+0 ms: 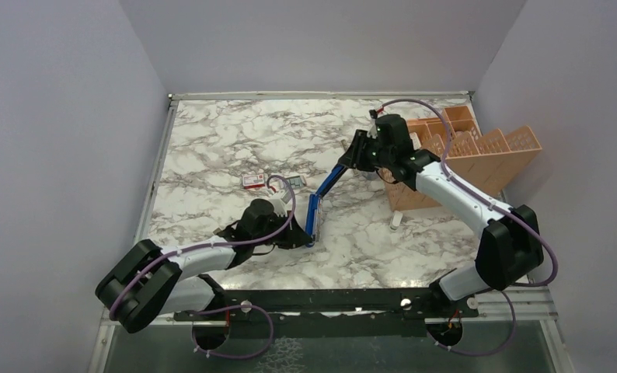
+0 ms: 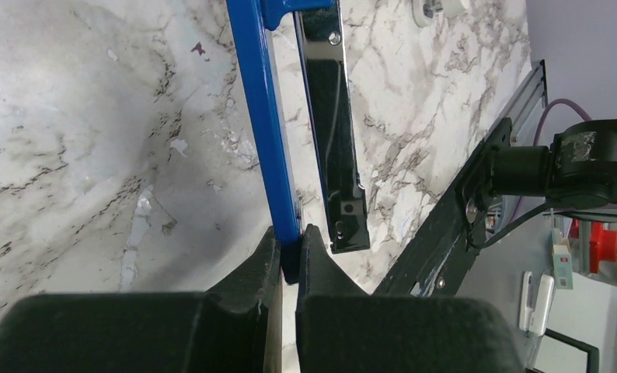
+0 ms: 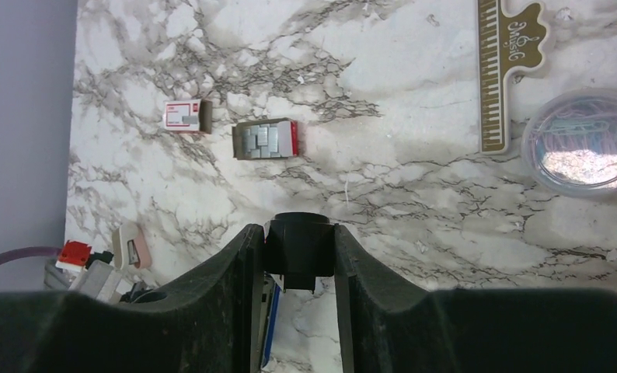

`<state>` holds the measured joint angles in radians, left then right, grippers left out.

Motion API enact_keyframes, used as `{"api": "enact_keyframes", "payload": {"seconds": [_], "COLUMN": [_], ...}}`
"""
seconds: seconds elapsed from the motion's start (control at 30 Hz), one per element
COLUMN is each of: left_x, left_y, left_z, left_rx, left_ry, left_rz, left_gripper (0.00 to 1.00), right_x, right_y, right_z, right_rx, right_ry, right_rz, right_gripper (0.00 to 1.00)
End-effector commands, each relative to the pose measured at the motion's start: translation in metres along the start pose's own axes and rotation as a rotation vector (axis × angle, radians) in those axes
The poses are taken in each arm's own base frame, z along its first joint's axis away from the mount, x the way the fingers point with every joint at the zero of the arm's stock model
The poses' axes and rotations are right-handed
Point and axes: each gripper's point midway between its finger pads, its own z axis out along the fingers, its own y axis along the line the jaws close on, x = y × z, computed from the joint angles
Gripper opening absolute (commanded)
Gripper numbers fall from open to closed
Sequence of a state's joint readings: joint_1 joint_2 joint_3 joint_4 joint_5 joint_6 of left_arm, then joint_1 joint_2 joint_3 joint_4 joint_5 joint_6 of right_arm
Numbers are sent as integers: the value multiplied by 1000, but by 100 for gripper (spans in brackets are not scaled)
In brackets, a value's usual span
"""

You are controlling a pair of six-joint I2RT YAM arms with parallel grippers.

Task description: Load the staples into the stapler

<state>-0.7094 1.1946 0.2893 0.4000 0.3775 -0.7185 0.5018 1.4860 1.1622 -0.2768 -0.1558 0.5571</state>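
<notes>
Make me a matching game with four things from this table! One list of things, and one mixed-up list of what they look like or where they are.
Things:
1. stapler
2. staples
3. tub of paper clips
4. organizer rack

Clues:
A. orange, on the far right
B. silvery-grey, beside the red-and-white box
C. blue, between the left gripper and the right gripper
D. see-through, next to the gold ruler clip

Pairs: 1-C, 2-B, 3-D, 4-A

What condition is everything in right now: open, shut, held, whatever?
Slim blue-and-black stapler: swung open, a gripper at each end.
Left fingers: shut on its blue bar.
Right fingers: partly open around its black end.
Small dark tray of silvery staples: slid out, uncovered.
Red-and-white box sleeve: lying flat, apart from the tray.
</notes>
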Motion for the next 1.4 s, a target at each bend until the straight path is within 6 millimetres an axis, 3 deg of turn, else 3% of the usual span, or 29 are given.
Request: {"api": "enact_keyframes", "payload": {"seconds": [0.0,0.5,1.07,1.2,1.37], "left_x": [-40,-40,-34,-29,-26], "left_y": [-58,-59,-51,-44,-37], "left_z": [6,22,35,37,39], "left_rx": [207,234,219,204,182], "left_ry": [-87,-61,-31,-20,-15], "left_rz": [117,67,-23,-35,-46], "left_gripper": [0,0,0,0,1], "right_x": [29,62,73,69,57], "right_y": [-3,-16,-14,-15,-24], "right_z": [18,42,51,52,53], "right_rx": [-50,-67,-108,-96,-38], "right_ry": [63,116,127,108,57], "right_rz": [-12,81,141,136,103], "right_gripper": [40,49,52,49,35]}}
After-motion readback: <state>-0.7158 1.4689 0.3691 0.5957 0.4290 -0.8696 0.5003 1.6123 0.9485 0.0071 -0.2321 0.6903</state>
